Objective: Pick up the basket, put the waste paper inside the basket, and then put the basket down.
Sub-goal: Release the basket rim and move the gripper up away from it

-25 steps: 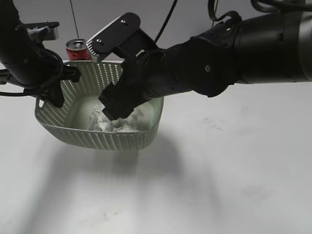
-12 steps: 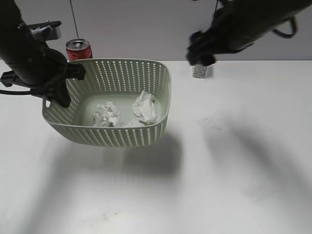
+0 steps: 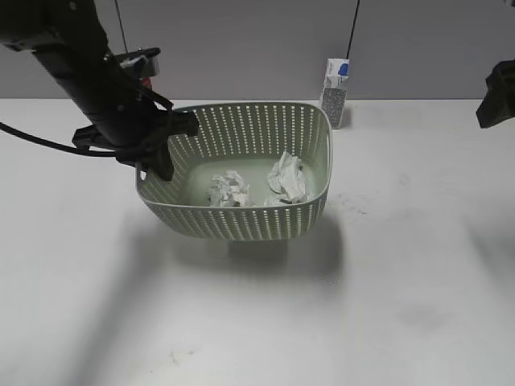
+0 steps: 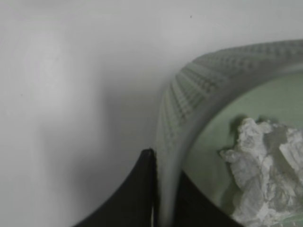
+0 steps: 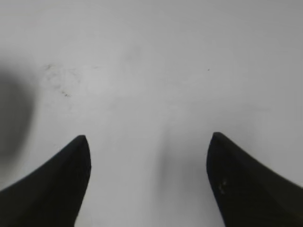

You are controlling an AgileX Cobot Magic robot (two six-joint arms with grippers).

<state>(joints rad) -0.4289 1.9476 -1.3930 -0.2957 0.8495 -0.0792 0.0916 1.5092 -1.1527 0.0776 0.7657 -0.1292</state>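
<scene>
The pale green slotted basket (image 3: 241, 221) hangs tilted above the white table, its left rim pinched in my left gripper (image 3: 151, 161). In the left wrist view the gripper (image 4: 163, 177) is shut on the basket wall (image 4: 189, 94). White waste paper wads lie inside the basket (image 3: 228, 188), (image 3: 287, 178); one also shows in the left wrist view (image 4: 267, 165). My right gripper (image 5: 147, 156) is open and empty over bare table; only a dark part of it shows at the right edge of the exterior view (image 3: 497, 95).
An upright white-grey carton with a blue mark (image 3: 335, 92) stands behind the basket at the back. A red can (image 3: 145, 71) is mostly hidden behind my left arm. The white table (image 3: 402, 281) spreads to the front and right.
My left gripper carried the basket to the right. My right arm pulled up out of the basket and away to the far right, leaving paper inside.
</scene>
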